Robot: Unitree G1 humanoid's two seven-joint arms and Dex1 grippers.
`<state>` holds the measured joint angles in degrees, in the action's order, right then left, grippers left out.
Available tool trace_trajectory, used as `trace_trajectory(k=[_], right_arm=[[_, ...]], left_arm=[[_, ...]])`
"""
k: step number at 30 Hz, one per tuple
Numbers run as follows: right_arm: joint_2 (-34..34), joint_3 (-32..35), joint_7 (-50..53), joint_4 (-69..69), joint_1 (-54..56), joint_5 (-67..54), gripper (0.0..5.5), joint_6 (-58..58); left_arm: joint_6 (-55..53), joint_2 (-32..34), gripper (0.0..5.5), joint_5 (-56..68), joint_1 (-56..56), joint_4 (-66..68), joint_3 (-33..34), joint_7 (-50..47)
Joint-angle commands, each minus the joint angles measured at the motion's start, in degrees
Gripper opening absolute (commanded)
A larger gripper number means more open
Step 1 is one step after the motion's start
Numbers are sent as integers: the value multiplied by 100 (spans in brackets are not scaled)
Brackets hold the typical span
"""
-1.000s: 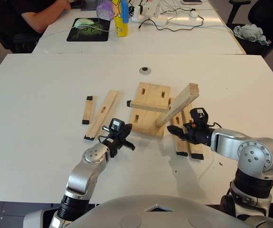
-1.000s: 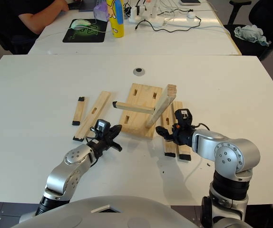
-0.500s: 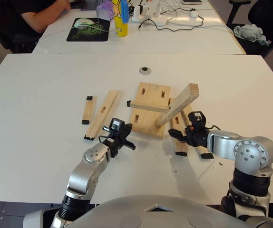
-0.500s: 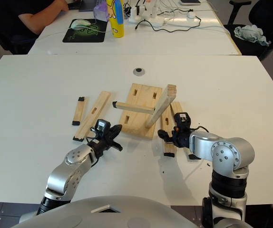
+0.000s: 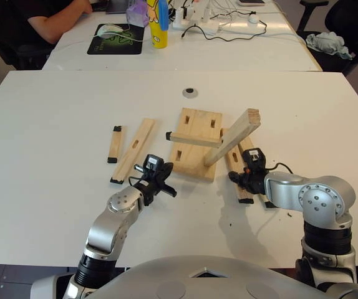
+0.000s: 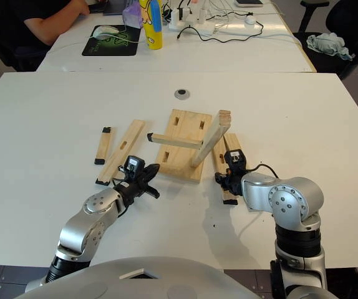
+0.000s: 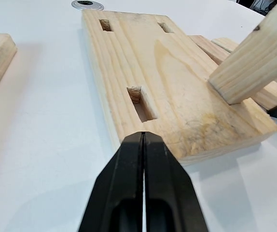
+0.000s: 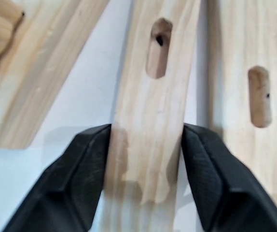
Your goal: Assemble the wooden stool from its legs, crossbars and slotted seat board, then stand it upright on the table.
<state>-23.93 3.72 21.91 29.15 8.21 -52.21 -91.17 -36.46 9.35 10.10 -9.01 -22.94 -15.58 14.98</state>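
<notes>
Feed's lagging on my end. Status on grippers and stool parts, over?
Left gripper shut, empty, at near edge of seat board. Right gripper clamped on slotted leg lying flat. Leg with crossbar standing fitted in board slot, close beside right gripper.

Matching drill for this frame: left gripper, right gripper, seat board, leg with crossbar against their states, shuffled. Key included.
A. left gripper
B. right gripper
C. seat board
D. leg with crossbar

1. standing, lower end fitted in the board's slot
2. closed around a flat slotted leg
3. shut, tips at the board's near edge
4. flat on the table, slots up

Pairs: A-3, B-2, C-4, D-1
</notes>
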Motion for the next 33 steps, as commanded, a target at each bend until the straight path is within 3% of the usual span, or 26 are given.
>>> trace_trajectory(k=[1,9,12,15,20,24,28,33], right_arm=[[417,304,367,-220,287,-44,209,-132],[1088,1475,387,-284,1616,688,208,-107],[906,1755,-412,-533,2028,806,208,1144],[886,2691,-1747,-1193,2400,90,208,2401],[308,3631,-3011,-1948,3541,-2055,208,2668],[-298,3481,-3455,-2057,3842,-4090,208,2350],[-824,2774,-3742,-1609,3379,-5759,208,2212],[-1354,2001,-4195,-888,2532,-6064,208,2091]], left_arm=[[-108,83,0,-18,29,190,18,53],[13,272,0,75,291,351,92,454],[84,408,0,269,349,254,248,731],[68,674,0,468,396,228,529,1030],[-440,916,77,1692,374,-238,1213,1753],[-1085,1184,133,3024,306,-611,1936,2193],[-1553,1661,197,4097,234,-710,2631,2585],[-1999,2156,269,5502,315,-815,3413,2668]])
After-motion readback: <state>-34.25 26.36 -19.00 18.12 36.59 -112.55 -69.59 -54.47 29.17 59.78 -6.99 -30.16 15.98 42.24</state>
